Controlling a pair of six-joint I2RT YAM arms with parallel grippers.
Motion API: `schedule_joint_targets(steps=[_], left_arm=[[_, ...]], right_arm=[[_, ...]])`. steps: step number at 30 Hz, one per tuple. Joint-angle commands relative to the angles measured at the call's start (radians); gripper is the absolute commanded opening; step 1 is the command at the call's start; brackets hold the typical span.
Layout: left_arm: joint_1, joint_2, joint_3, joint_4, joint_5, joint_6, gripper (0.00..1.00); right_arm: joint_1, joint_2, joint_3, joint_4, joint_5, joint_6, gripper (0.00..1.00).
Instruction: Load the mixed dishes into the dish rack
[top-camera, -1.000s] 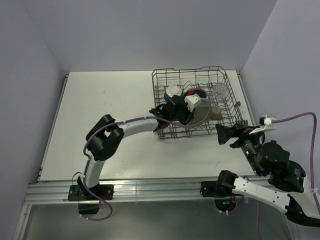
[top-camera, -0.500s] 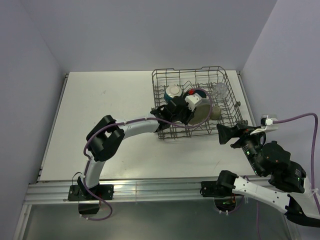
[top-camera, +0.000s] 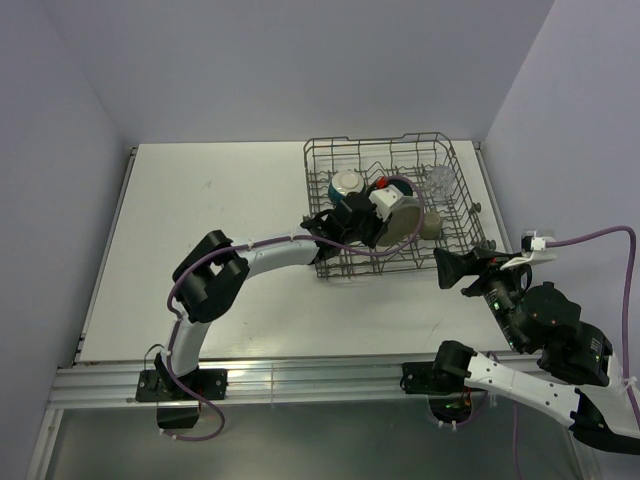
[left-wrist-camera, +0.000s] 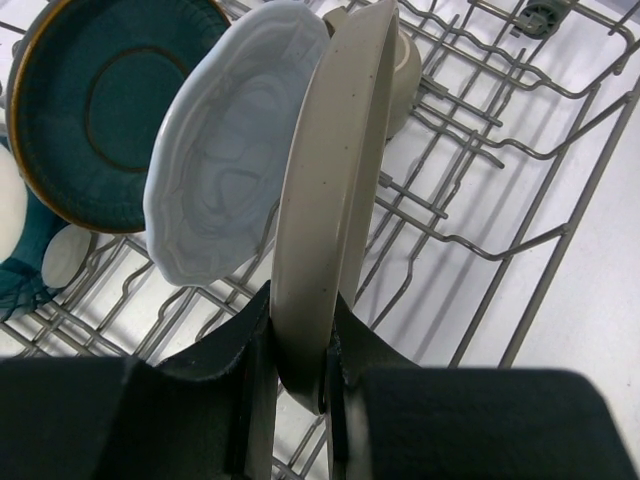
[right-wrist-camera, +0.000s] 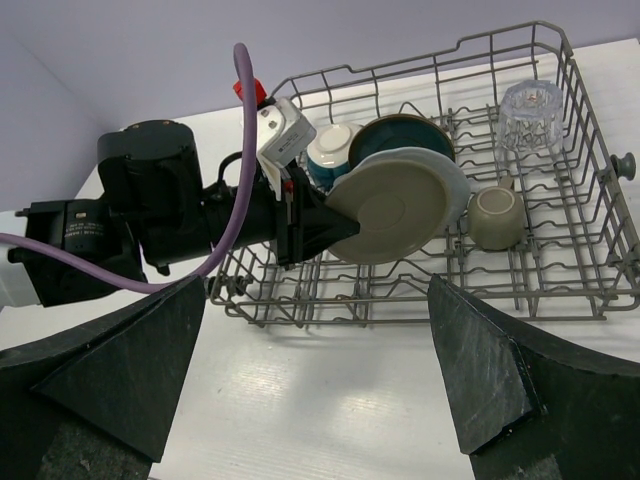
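Top view: left gripper (top-camera: 378, 222) is inside the dish rack (top-camera: 390, 265) and is much the lower arm. Right gripper (top-camera: 452, 268) hangs off the rack's near right corner, fingers spread, empty. Left wrist: jaws pinch the lower rim of the grey-beige plate (left-wrist-camera: 325, 200), on edge, long axis upright, straight ahead over the tines, close beside the pale blue plate (left-wrist-camera: 225, 180). Letting go looks next. Right wrist: mug (right-wrist-camera: 492, 217) and glass (right-wrist-camera: 530, 105) sit racked. No writing legible.

The white table (top-camera: 220, 200) carries the dish rack (top-camera: 375, 140).
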Motion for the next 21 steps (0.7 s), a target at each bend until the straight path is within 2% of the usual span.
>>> schedule_joint_targets(steps=[1, 7, 21], left_arm=[[-0.006, -0.009, 0.045, 0.113, -0.038, 0.009, 0.0], [-0.006, 0.003, 0.042, 0.132, -0.052, 0.017, 0.0], [-0.008, 0.065, 0.044, 0.106, 0.028, 0.042, 0.0]], right_arm=[[0.0, -0.01, 0.032, -0.003, 0.024, 0.0, 1.0], [0.0, -0.007, 0.03, 0.005, 0.027, -0.004, 1.0], [0.0, -0.009, 0.027, 0.002, 0.03, -0.003, 1.0]])
